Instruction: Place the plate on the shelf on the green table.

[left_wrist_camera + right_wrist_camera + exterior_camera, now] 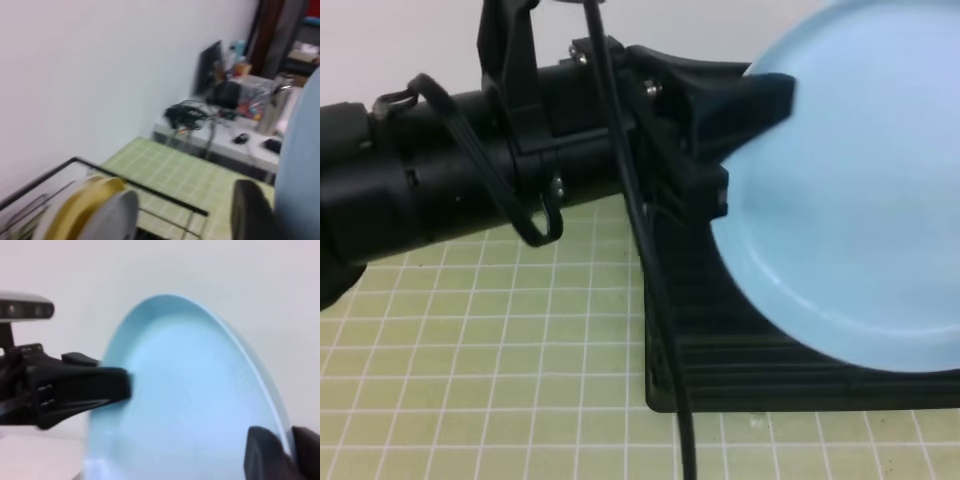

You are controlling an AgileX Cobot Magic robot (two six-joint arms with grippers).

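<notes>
"Claw status, high view?"
"Left claw [765, 100]: one black finger lies over the left rim of the plate [850, 200]. Whether it presses cannot be told. The plate is raised and tilted above the shelf [740, 370], which stands on the green table [470, 350]."
"Left wrist view?"
"Blurred. One dark finger [250, 210] shows at the bottom, with the plate edge [300, 165] just beside it on the right. The shelf rail [125, 182] runs below, with yellow plates [82, 205] and a grey plate [112, 215] standing in front of it. The table [175, 172] lies beyond."
"Right wrist view?"
"Right claw [289, 440]: its two fingers sit on either side of the plate's lower right rim, pinching it. The plate [190, 405] is near upright. The left claw [100, 385] reaches onto its left side."
</notes>
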